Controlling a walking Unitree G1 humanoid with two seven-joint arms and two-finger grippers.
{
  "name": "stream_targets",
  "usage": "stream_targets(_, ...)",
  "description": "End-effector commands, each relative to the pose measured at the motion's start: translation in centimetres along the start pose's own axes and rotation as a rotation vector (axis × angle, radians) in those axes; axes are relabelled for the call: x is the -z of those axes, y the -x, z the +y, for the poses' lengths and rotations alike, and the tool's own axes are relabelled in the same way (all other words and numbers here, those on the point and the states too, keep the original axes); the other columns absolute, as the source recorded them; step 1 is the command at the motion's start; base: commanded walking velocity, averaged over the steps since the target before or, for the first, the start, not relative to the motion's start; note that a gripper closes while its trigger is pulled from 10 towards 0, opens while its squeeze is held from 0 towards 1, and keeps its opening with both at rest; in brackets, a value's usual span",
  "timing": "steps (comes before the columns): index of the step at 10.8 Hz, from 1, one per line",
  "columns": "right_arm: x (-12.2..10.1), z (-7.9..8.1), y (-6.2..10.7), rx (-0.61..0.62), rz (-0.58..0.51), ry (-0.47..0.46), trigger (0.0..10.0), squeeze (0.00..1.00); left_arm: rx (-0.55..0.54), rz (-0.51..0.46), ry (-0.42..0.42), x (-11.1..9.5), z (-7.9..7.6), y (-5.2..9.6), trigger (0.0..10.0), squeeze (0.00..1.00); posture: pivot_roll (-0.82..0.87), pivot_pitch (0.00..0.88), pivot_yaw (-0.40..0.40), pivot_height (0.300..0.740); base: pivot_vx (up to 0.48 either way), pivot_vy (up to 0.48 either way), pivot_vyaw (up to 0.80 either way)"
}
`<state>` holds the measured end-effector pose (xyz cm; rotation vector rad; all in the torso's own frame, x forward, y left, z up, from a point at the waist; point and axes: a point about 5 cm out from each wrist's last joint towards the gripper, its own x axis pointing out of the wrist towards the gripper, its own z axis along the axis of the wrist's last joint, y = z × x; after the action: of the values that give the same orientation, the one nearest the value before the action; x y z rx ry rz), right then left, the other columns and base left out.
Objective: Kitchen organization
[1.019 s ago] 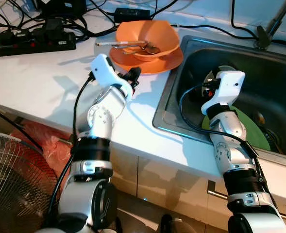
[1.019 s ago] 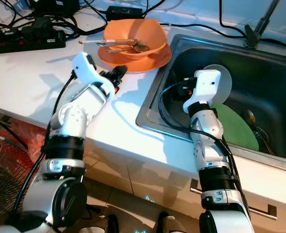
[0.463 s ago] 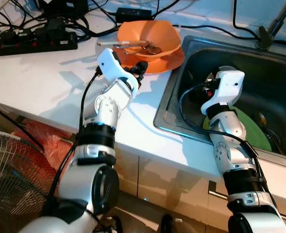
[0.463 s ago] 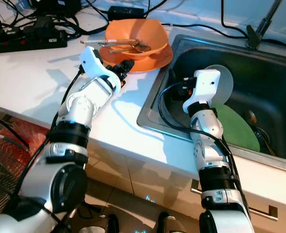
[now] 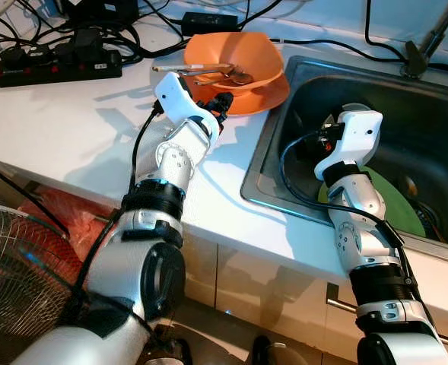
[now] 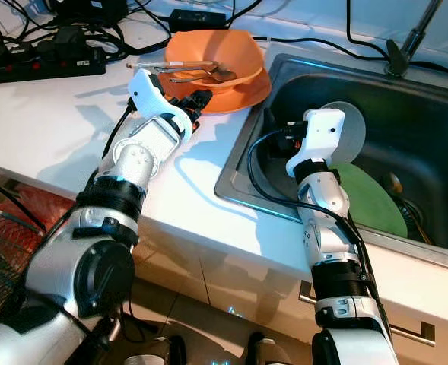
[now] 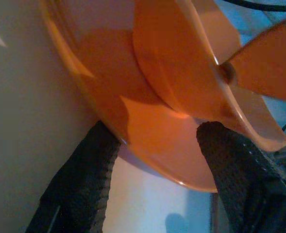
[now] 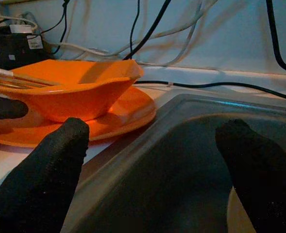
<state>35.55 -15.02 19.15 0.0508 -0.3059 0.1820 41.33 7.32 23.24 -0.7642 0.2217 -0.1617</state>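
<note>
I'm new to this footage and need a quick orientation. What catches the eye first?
The orange bowl holding utensils, stacked on an orange plate on the white counter beside the sink. The left pincer is open at the plate's rim, and the right pincer is open over the sink, where a green plate lies.

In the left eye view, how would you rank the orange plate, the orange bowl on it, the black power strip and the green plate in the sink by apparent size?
1. black power strip, longest
2. orange plate
3. orange bowl, nearly as wide as its plate

The green plate is partly hidden by the right arm, so its rank is unsure.
</note>
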Motion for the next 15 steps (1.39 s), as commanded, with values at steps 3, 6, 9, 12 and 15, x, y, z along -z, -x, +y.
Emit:
stream_targets(3,0.83,-0.02,0.69,0.002,0.038,-0.003,10.0,0.0,-0.041,0.029,-0.006,0.75,1.02,-0.31,9.0,0.0,-0.01,0.196,0.009,0.74,0.0,0.0,0.0)
stream_targets(6,0.85,-0.03,0.99,0.0,0.044,-0.002,10.0,0.0,-0.05,0.026,-0.002,0.86,1.24,-0.47,0.0,0.0,-0.02,0.21,0.002,0.74,0.0,0.0,0.0)
stream_targets(9,0.9,0.03,1.09,-0.004,0.052,-0.002,10.0,0.0,-0.052,0.02,0.007,0.79,1.23,-0.51,0.0,0.0,-0.02,0.215,0.0,0.74,0.0,0.0,0.0)
stream_targets(12,0.91,0.07,1.02,-0.005,0.055,-0.005,10.0,0.0,-0.053,0.02,0.011,0.86,1.27,-0.54,0.0,0.0,-0.02,0.209,0.0,0.74,0.0,0.0,0.0)
stream_targets(15,0.89,0.17,0.95,-0.006,0.053,-0.007,10.0,0.0,-0.049,0.031,0.009,1.19,1.08,-0.56,0.0,0.0,-0.01,0.201,0.008,0.74,0.0,0.0,0.0)
